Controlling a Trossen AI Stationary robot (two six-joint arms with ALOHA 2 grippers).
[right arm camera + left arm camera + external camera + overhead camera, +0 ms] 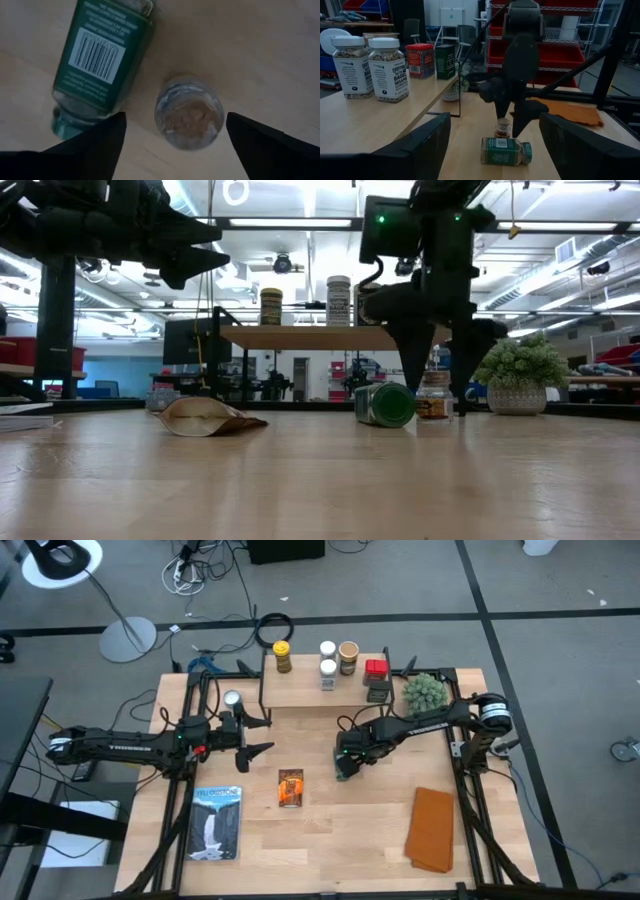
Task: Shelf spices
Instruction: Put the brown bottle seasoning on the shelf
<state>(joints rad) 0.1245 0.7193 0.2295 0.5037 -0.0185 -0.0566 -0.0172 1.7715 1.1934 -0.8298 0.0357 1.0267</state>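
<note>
The right pincer hangs point-down with its fingers spread wide on either side of a small upright jar, not visibly touching it. Just beside that jar a green jar lies on its side on the tabletop. The left pincer hovers open and empty in front of the shelf, near its left end.

On the shelf stand a yellow-lidded jar, two white-lidded jars, a tan-lidded jar, a red tin and a dark box. An orange packet lies flat on the tabletop, with a booklet, an orange cloth and a spiky green plant around it.

Beyond is a grey floor with cables, and red storage bins on racks.

From above, the right arm hides most of the two jars beneath it.
</note>
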